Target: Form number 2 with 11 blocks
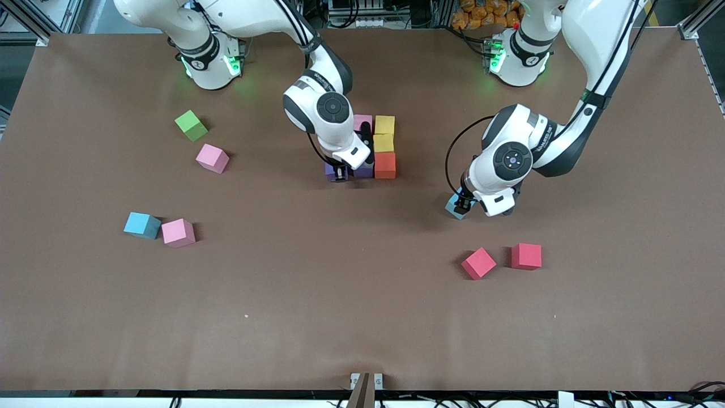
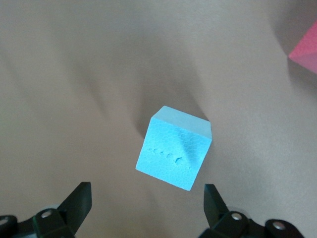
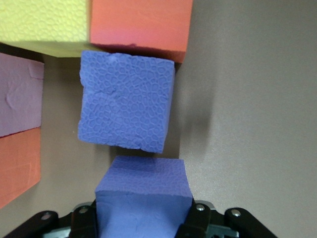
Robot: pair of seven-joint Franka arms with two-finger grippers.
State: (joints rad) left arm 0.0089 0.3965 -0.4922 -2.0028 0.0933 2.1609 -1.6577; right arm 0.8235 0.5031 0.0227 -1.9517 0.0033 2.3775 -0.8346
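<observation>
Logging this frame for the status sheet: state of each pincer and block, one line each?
right pincer: shut on a purple block, at the digit's middle row
left pincer: open, around nothing, over the light blue block
light blue block: loose on the table, tilted corner-on to the pincer
partial digit: unfinished
loose pink blocks: untouched

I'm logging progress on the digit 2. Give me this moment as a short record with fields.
partial digit: pink, two yellow, orange and purple cubes, clustered
right gripper: shut on a purple cube, beside the placed purple one
left gripper: open, over a blue cube
loose cubes: two pink, two blue, two red, one green
</observation>
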